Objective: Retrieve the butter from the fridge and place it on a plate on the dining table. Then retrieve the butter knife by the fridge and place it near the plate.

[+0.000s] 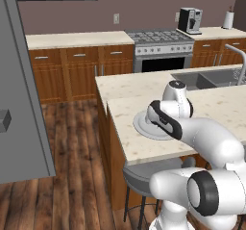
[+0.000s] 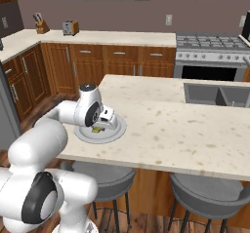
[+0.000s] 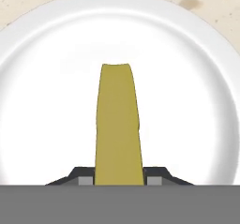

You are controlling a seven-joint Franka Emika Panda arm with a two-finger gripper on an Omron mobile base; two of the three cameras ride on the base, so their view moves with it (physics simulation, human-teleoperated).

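Observation:
The butter (image 3: 118, 124) is a yellow-olive stick, and my gripper (image 3: 118, 178) is shut on its near end. It hangs just above the middle of the round white plate (image 3: 47, 78). In the right base view my gripper (image 2: 100, 125) points down over the plate (image 2: 114, 132), with the butter (image 2: 97, 129) a small yellow spot under it. The plate (image 1: 140, 126) lies near the left corner of the beige speckled dining table (image 1: 144, 147). My arm hides the fingers in the left base view. The grey fridge (image 1: 19, 104) door stands at the left. The butter knife is out of view.
Two grey stools (image 2: 97, 178) (image 2: 210, 193) stand under the table's near edge. A sink (image 2: 215, 93) is sunk into the table's far right. The stove (image 1: 158, 46) and wooden wall counters run along the back. Wooden floor lies between table and fridge.

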